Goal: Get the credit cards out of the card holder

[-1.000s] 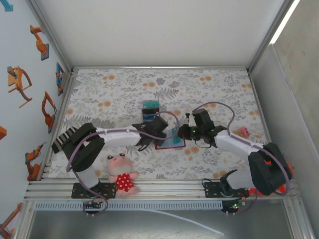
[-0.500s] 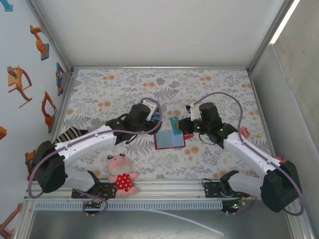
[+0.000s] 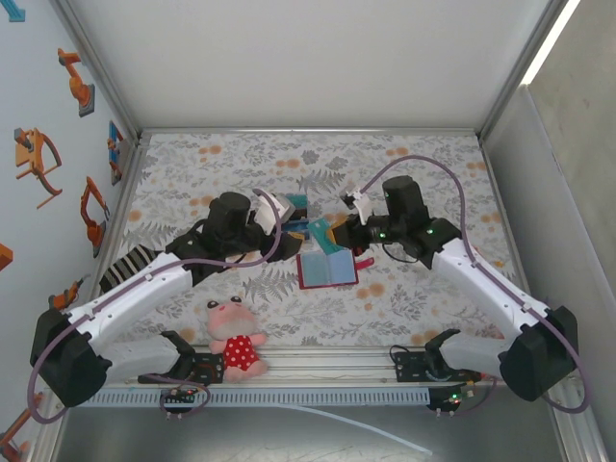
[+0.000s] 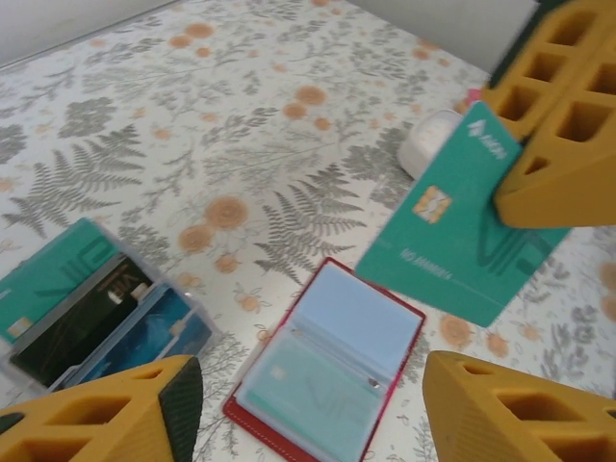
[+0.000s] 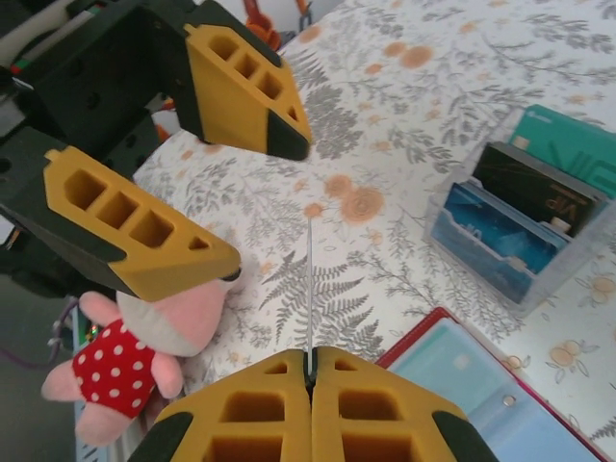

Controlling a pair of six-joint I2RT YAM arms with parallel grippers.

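Right gripper (image 5: 310,371) clamped on teal card (image 4: 452,231), raised just beyond open card holder (image 4: 327,375), which lies flat. Left gripper (image 5: 265,204), jaws apart, faces card's broad side; card's free end points toward it.

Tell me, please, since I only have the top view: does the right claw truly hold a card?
Observer: Yes. Its own camera shows the right claw shut on a card, seen edge-on.
Operator: Is the wallet empty?
Observer: No. The left wrist view shows the wallet lying open, with what looks like a second card in its near pocket.
Operator: And the left claw?
Observer: From the right wrist view, the left claw is open and holds nothing.
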